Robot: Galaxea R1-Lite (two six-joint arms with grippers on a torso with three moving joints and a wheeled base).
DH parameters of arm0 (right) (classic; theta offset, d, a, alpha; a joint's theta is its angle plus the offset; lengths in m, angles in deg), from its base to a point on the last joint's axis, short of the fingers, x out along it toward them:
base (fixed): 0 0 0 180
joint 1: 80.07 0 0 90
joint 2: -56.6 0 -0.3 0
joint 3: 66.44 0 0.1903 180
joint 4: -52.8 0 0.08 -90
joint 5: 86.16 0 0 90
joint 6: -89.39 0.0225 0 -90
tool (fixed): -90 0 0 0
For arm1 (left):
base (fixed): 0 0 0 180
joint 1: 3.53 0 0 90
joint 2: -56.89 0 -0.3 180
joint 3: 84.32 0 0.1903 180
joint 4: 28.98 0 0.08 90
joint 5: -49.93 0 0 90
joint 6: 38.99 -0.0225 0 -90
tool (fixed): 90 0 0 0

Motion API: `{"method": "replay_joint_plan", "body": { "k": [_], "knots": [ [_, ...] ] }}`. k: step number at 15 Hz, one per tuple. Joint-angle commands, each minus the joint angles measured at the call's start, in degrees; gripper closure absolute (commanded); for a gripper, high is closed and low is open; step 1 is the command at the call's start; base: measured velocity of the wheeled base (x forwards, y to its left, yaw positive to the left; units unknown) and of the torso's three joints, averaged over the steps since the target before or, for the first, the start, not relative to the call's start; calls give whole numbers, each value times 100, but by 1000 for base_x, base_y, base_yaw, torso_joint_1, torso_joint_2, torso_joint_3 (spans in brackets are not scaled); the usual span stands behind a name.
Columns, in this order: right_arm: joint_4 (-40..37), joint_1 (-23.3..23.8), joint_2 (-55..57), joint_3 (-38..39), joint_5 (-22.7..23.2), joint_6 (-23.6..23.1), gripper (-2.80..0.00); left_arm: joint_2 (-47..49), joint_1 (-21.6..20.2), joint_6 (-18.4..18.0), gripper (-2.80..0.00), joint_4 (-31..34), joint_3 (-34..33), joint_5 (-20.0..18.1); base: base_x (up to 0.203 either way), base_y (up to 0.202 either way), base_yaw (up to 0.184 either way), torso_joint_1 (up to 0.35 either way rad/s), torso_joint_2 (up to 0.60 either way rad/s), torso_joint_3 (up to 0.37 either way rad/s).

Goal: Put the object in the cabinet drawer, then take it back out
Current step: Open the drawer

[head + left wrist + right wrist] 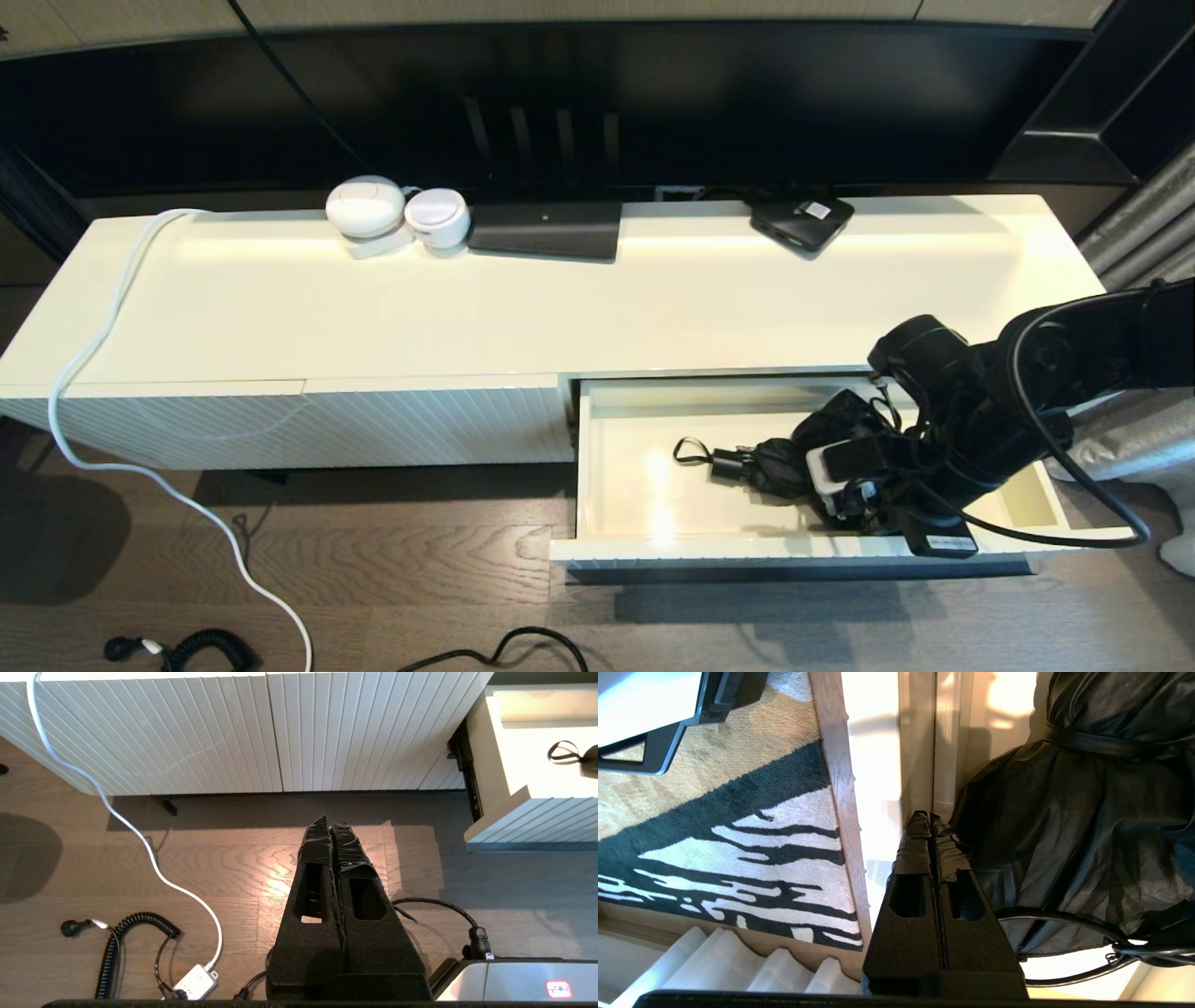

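Found the cabinet drawer (747, 551) standing wide open at the right end of the long white surface (560, 299), glossy cream inside exposed. Found a folded black umbrella (784, 462) lying inside on the drawer floor, toward the right half, wrist loop (689, 452) stretched out to the left. Saw the right arm reaching down into the drawer from the right, with the right hand (930, 821) low inside, just beside the umbrella's crumpled fabric. Noted its fingers pressed fully together, tips against the drawer's inner wall, nothing visibly caught between them. From the right wrist view, made out a black-and-white rug (738, 858) beyond the drawer's edge. Found the left hand (331, 823) parked well apart, hanging over the wood floor (187, 868) before the ribbed cabinet front, fingers likewise closed tight and holding nothing. Noted a white cable (84, 373) trailing from the surface's left end down to the floor, a coiled black cord (131, 926) near it, and two round white devices (366, 207) and a flat black box (801, 222) at the back of the surface.
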Motion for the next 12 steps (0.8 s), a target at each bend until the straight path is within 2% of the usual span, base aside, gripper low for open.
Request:
{"method": "replay_joint_plan", "body": {
  "k": [1, 10, 12],
  "knots": [
    [-58, 1, -48, 112, 24, -54, 0, 0, 0, 2, 0, -4, -9, 0, 0, 0, 0, 0, 0, 0],
    [292, -122, -60, 610, 59, -14, 0, 0, 0, 2, 0, -4, -2, 0, 0, 0, 0, 0, 0, 0],
    [619, -121, -65, 844, 51, -20, 0, 0, 0, 2, 0, -4, -5, 0, 0, 0, 0, 0, 0, 0]
  ]
}}
